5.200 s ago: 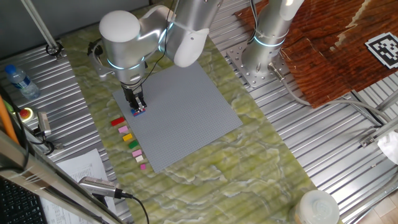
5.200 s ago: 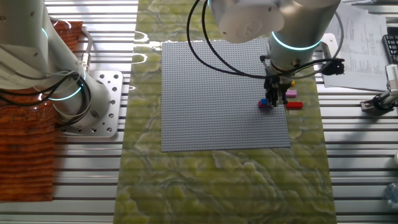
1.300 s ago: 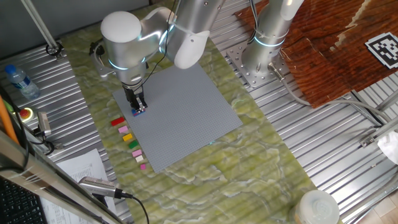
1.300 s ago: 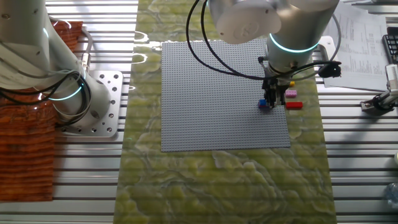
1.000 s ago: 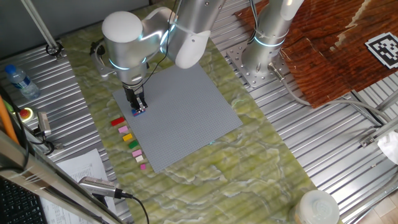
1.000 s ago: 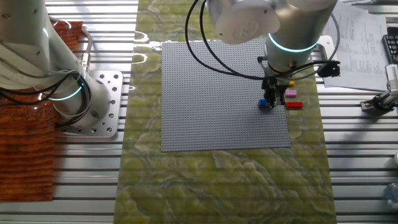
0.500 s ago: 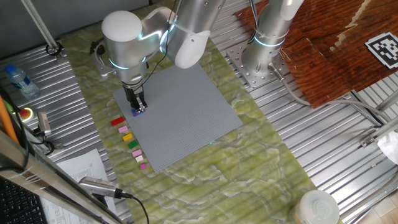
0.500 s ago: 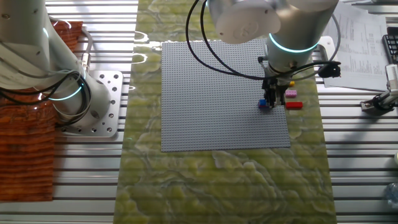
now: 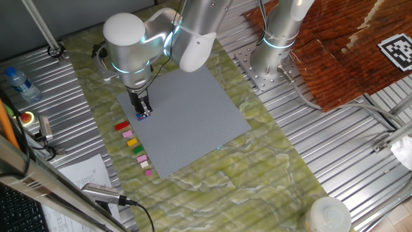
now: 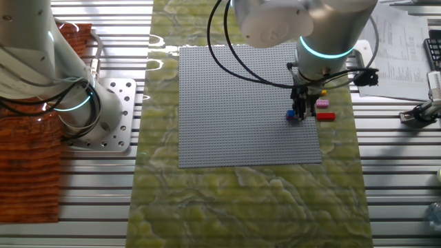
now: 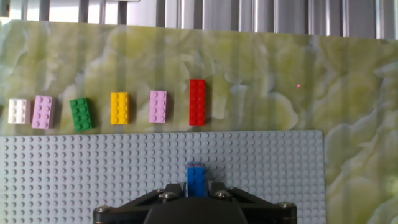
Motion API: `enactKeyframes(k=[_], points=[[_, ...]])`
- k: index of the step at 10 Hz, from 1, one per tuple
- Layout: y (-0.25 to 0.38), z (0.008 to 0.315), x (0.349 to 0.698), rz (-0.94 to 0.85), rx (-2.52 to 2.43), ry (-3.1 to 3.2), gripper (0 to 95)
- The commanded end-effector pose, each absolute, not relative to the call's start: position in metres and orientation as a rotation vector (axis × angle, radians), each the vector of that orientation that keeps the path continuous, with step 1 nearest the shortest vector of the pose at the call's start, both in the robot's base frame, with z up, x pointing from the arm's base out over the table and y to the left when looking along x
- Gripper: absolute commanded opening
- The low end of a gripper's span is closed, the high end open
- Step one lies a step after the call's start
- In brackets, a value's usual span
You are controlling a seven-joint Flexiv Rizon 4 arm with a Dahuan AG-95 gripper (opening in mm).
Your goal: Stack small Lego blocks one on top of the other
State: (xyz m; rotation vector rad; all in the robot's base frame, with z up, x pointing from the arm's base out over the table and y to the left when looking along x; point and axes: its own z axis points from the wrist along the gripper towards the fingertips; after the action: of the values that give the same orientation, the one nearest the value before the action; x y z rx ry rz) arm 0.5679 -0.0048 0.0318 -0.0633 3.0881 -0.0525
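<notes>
My gripper [image 11: 196,186] is low over the grey baseplate [image 11: 93,168], shut on a small blue Lego block [image 11: 196,176] that sits on the plate near its edge. In one fixed view the gripper [image 9: 141,111] stands upright over the block [image 9: 143,115], where a bit of purple shows beside the blue. It also shows in the other fixed view [image 10: 298,110]. A red block [image 11: 198,102] lies on the mat just beyond the plate, in a row with pink [image 11: 158,106], yellow [image 11: 119,107], green [image 11: 81,114], pink [image 11: 43,112] and white [image 11: 18,111] blocks.
A second arm's base [image 9: 277,45] stands past the plate's far corner, next to a red-brown cloth [image 9: 347,45]. A water bottle [image 9: 19,84], papers and a microphone [image 9: 103,192] lie on the side where the row of blocks is.
</notes>
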Motion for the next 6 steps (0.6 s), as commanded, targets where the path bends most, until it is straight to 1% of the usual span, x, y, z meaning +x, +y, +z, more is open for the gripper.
enactKeyframes(k=[1, 4, 6], points=[[-0.004, 0.034, 0.568, -0.059, -0.065, 3.089, 38.0], [-0.003, 0.045, 0.567, -0.058, -0.067, 3.091, 38.0], [-0.002, 0.055, 0.565, -0.057, -0.054, 3.099, 0.0]])
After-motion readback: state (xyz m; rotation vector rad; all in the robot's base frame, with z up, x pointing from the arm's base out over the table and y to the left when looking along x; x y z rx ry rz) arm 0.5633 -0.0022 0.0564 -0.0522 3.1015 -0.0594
